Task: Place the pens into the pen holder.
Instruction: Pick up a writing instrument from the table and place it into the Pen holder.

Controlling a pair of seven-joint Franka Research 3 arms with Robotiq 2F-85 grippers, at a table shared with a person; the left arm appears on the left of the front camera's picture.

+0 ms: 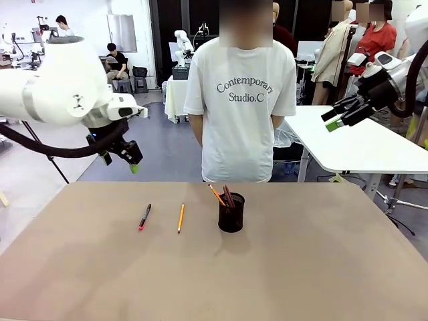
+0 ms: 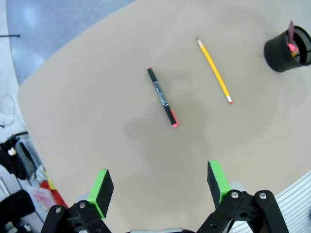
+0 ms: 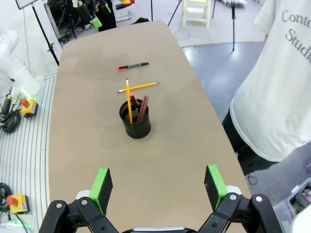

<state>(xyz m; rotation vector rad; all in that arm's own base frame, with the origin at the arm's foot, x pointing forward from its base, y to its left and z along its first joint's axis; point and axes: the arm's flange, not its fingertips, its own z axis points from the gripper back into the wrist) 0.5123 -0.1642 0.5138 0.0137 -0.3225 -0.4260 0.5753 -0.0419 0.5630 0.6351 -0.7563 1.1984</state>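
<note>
Counting several pens (image 1: 226, 195) already upright in pen holder (image 1: 231, 212) at mid-table. Remaining: black pen (image 1: 144, 217) and yellow pencil (image 1: 180, 218), flat on table (image 1: 301, 267) to its left. Aloft, spread, empty: left gripper (image 1: 119, 162), right gripper (image 1: 332, 120).

Two pens lie on the worktop (image 1: 321, 267): one black pen (image 1: 144, 217) with pinkish-red ends and one yellow pencil (image 1: 180, 218). There is one pen holder (image 1: 231, 215). It holds at least three more: one orange pencil (image 1: 217, 194) and two dark pens (image 1: 229, 196); the exact number is hard to tell.
</note>
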